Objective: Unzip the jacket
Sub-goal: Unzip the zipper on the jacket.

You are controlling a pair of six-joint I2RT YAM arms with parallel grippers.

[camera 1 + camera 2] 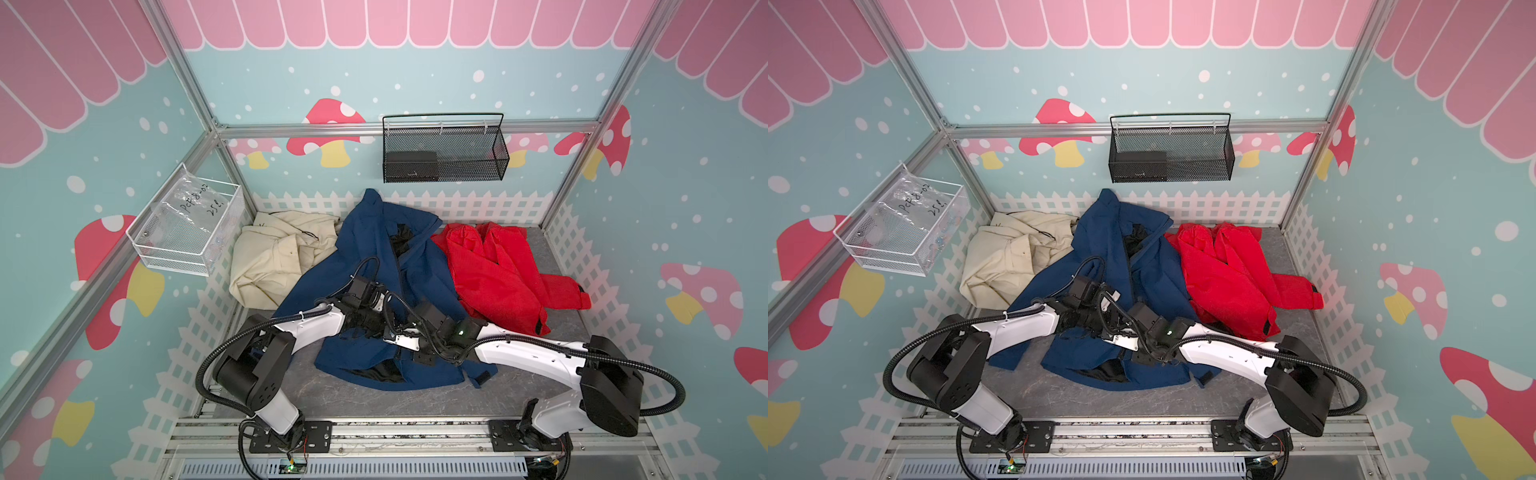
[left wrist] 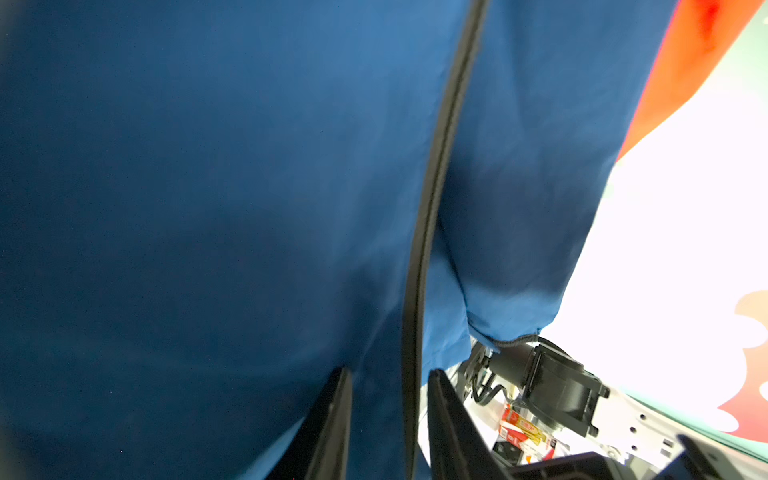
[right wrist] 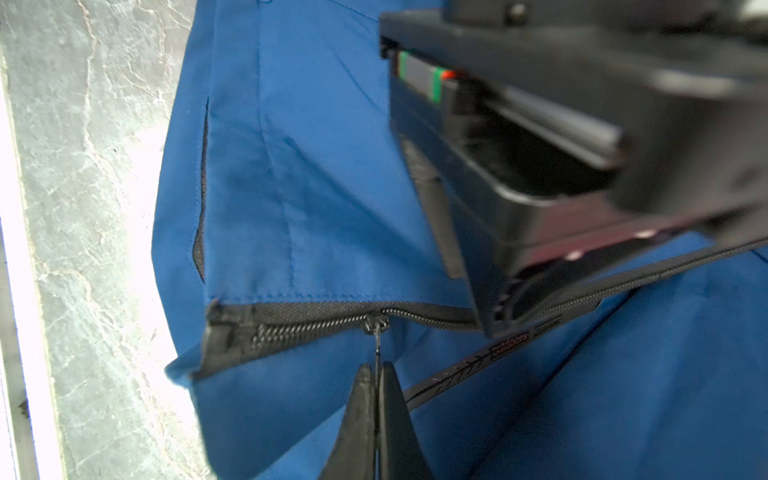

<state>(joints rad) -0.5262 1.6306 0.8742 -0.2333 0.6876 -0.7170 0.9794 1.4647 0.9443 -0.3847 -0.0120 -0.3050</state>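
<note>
The blue jacket [image 1: 374, 232] lies spread on the grey table [image 1: 415, 399], collar toward the back wall; both top views show it. Both arms meet over its lower front. My right gripper [image 3: 377, 368] is shut on the thin zipper pull, and the slider [image 3: 376, 323] sits close to the bottom end of the black zipper. Above the slider the two zipper halves lie apart. My left gripper [image 2: 390, 374] is partly open at the blue fabric, with the black zipper tape [image 2: 432, 199] between its jaws. In a top view the left gripper [image 1: 388, 328] is just behind the right gripper [image 1: 424, 357].
A cream garment [image 1: 278, 257] lies bunched at the back left and a red jacket [image 1: 498, 274] at the right, both touching the blue one. A black mesh basket [image 1: 444, 153] hangs on the back wall, a white wire basket [image 1: 187, 232] on the left wall.
</note>
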